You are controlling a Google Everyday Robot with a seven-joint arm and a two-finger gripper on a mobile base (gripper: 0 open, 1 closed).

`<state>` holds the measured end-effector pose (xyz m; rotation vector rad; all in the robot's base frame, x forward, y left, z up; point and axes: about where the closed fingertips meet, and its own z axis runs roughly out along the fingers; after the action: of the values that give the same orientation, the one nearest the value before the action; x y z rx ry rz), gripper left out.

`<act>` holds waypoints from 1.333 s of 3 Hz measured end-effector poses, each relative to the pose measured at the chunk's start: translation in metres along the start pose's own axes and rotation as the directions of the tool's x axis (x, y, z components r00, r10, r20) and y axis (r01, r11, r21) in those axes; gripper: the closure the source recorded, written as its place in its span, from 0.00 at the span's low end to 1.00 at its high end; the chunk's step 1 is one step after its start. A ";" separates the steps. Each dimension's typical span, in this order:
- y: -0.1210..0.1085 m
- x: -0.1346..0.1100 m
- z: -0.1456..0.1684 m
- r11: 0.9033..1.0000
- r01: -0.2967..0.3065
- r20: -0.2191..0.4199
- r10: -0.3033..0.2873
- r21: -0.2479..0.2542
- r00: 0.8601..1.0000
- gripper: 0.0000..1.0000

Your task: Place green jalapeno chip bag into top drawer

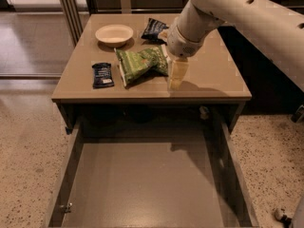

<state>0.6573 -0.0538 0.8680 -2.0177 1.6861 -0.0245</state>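
Observation:
The green jalapeno chip bag [140,64] lies flat on the tan table [213,75], near its middle. My gripper [175,75] hangs just right of the bag, low over the table top, its pale fingers pointing down. It is beside the bag, not around it. The top drawer [142,184] is pulled out wide open below the table's front edge, and its flat bottom holds nothing.
A dark blue snack bar wrapper [102,74] lies left of the green bag. A cream bowl [114,33] sits at the back left, and a dark navy chip bag [154,30] at the back centre. Speckled floor lies on both sides of the drawer.

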 end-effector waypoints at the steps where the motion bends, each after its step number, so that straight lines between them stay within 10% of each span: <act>1: -0.014 -0.004 0.014 1.000 0.031 0.015 -0.031 0.001 0.999 0.00; 4: -0.049 -0.011 0.060 0.997 0.074 0.072 -0.072 -0.036 0.995 0.03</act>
<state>0.7197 -0.0168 0.8380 -2.0832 1.5804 0.0548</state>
